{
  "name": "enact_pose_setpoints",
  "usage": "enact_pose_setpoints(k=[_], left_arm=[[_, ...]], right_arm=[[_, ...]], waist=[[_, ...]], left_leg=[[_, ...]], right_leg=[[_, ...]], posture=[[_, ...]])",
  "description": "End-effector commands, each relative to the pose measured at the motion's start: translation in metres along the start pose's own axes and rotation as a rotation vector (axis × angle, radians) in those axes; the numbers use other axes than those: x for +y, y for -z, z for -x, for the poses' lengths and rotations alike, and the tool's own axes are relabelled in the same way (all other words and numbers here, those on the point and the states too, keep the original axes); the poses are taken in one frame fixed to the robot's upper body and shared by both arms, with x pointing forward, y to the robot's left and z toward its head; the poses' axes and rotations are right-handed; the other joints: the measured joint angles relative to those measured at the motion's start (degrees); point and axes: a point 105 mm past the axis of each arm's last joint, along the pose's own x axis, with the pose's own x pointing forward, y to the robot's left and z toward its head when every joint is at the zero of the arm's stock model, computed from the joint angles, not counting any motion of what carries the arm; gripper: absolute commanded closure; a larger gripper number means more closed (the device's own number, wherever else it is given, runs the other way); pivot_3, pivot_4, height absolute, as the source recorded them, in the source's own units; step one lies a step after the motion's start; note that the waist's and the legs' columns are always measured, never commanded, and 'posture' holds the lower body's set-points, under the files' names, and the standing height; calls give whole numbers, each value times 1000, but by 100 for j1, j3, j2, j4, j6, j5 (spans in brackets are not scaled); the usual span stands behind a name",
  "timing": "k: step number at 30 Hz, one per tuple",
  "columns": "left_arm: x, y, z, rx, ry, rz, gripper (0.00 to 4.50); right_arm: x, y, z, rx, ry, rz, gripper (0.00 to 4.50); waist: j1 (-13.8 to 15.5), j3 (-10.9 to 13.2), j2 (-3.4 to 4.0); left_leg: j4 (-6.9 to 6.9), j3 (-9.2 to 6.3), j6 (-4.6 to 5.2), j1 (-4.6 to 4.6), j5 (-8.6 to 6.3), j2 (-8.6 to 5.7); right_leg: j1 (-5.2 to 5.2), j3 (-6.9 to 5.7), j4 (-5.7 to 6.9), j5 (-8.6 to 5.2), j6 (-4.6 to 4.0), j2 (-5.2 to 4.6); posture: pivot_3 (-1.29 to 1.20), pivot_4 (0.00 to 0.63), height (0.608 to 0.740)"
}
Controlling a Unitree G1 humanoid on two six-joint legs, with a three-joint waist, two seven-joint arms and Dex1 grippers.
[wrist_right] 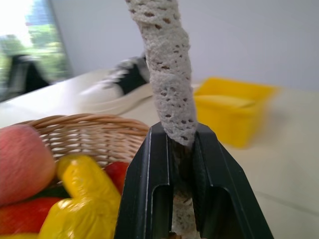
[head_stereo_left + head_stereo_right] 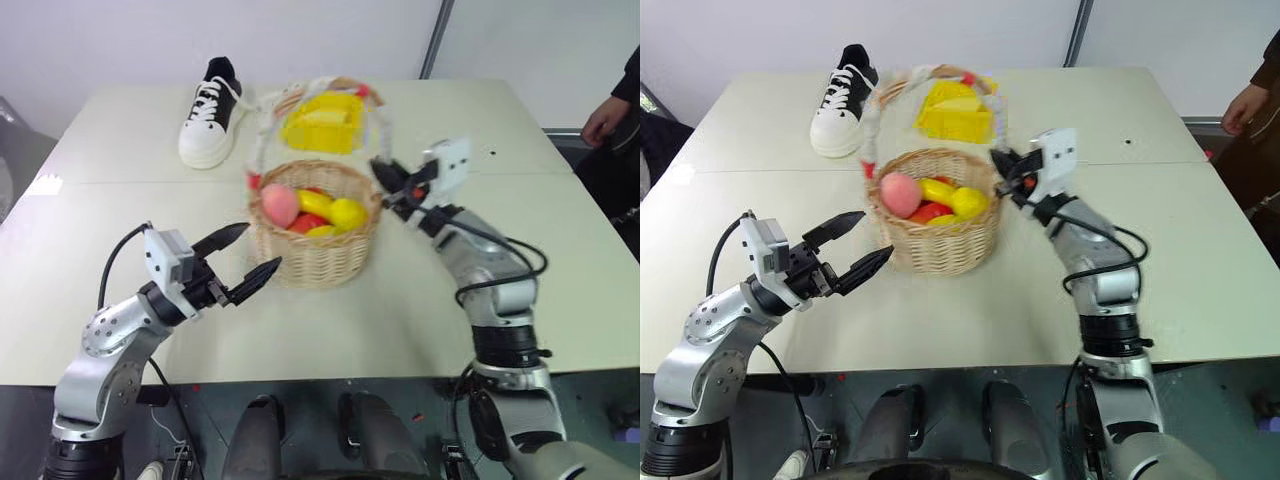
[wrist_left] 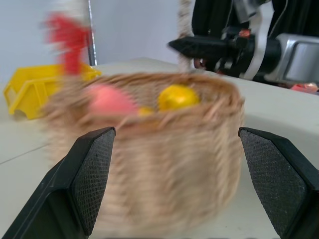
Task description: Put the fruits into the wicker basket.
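The wicker basket (image 2: 315, 235) stands mid-table with its white-wrapped, red-banded handle (image 1: 167, 69) arching over it. Inside lie the fruits: a pink peach (image 2: 279, 204), yellow bananas (image 2: 314, 203), a small yellow lemon-like fruit (image 2: 348, 213) and red pieces (image 2: 305, 222). My right gripper (image 2: 386, 184) is at the basket's right rim, shut on the base of the handle; the right wrist view has the lace wrap pinched between its fingers (image 1: 147, 199). On the near left of the basket, a short gap away, my left gripper (image 2: 245, 257) is open and holds nothing.
A yellow plastic bin (image 2: 322, 123) sits just behind the basket. A black-and-white sneaker (image 2: 211, 110) lies at the back left. A person's hand (image 2: 605, 120) is at the table's far right edge. A seam crosses the table behind the basket.
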Motion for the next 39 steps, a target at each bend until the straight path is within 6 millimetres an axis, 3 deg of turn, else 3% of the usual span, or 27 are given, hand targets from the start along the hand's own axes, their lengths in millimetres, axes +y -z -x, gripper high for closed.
enact_pose_setpoints(k=[1,6,10,13,18,20,26,30,34,37,39], left_arm=[[0,-6,-5,-31,19,-26,266],[-3,-4,-15,-45,45,-22,266],[-1,-4,-19,-54,49,-26,266],[1,-4,-20,-57,49,-26,266],[6,-1,-17,-37,30,-18,266],[9,1,-12,-29,14,-8,266],[39,16,19,57,-167,-1,266],[62,29,40,134,-302,-51,266],[71,44,55,193,-382,-54,266],[72,51,67,216,-439,-63,266],[69,52,71,222,-453,-72,266]], right_arm=[[-59,-48,24,-129,253,139,4358],[-116,-54,48,-112,493,197,4358],[-137,-47,56,-101,588,175,4358],[-137,-45,60,-104,585,167,3161],[-141,-46,82,-106,621,190,678],[-139,-46,94,-112,617,209,678],[-102,-40,127,-125,377,165,678],[-49,-10,117,22,24,221,678],[6,25,102,121,-267,207,678],[30,45,91,155,-386,173,678],[35,50,85,149,-405,157,678]], waist=[[-5,0,0],[-63,0,1],[-133,1,7],[-183,7,19],[-164,5,20],[-145,5,20],[-161,4,23],[-203,3,24],[-195,3,22],[-186,3,22],[-175,4,21]], left_leg=[[0,1,0,-1,0,-1],[-4,3,0,3,0,-1],[-11,3,1,14,0,2],[-11,2,1,13,0,2],[-10,1,1,11,0,2],[-8,1,1,10,0,1],[-12,-1,5,12,-2,3],[-7,8,5,31,-2,3],[-18,12,4,73,-3,4],[-23,14,4,71,-3,4],[-22,15,4,64,-3,3]], right_leg=[[0,0,-3,-3,-7,-1],[0,4,-3,-2,-5,3],[0,9,8,5,7,9],[0,9,11,6,9,9],[0,8,11,4,14,8],[1,8,10,3,15,7],[2,7,7,-1,20,7],[13,14,7,-18,8,6],[41,22,7,-21,4,9],[40,23,1,-22,3,7],[36,23,0,-22,4,6]], posture=[[0,150,740],[0,150,740],[0,150,740],[0,150,740],[0,150,740],[0,150,740],[0,150,740],[0,150,740],[0,150,740],[0,150,740],[0,150,740]])
